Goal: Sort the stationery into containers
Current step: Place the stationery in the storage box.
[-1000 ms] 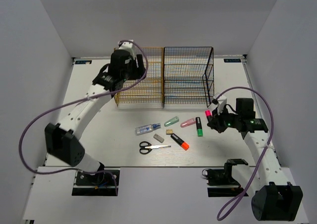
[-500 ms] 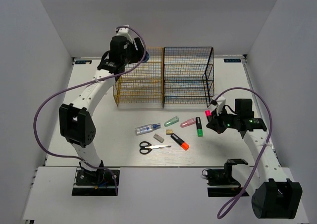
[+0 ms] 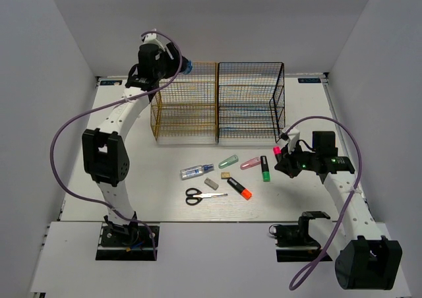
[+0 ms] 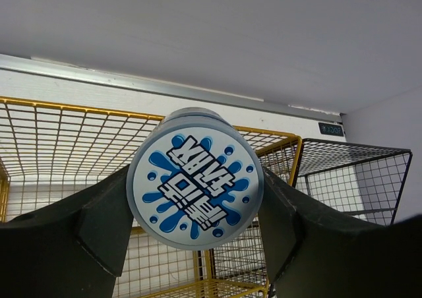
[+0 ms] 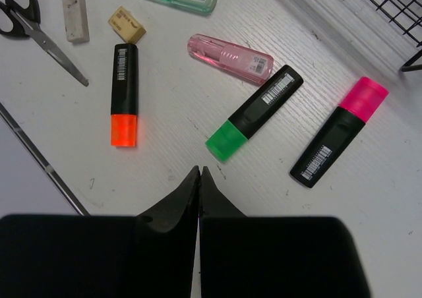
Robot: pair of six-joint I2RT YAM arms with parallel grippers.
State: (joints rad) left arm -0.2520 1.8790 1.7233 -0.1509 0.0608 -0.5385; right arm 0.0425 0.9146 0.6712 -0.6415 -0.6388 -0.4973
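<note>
The left tool (image 4: 194, 206) stands wide apart, its two fingers (image 4: 99, 225) pressed on the rim of the bluish tape roll (image 4: 195, 178), grasping it in the air over the top far-left corner of the gold-yellow wire rack (image 3: 186, 107). That rack stands toward the table's far edge, with the black rack (image 3: 250, 103) just beside it on the right. The right tool (image 5: 199, 179) is clenched tight with nothing in it, over bare table (image 5: 369, 199) toward the right edge, near the green-capped (image 5: 256, 112) and pink-capped (image 5: 339, 132) black highlighters. The orange-capped one (image 5: 124, 93), two pastel highlighters (image 5: 231, 59), tan eraser (image 5: 126, 22), grey eraser (image 5: 75, 14), scissors (image 3: 201, 195) and blue-capped tube (image 3: 196, 171) lie mid-table, toward the near edge
</note>
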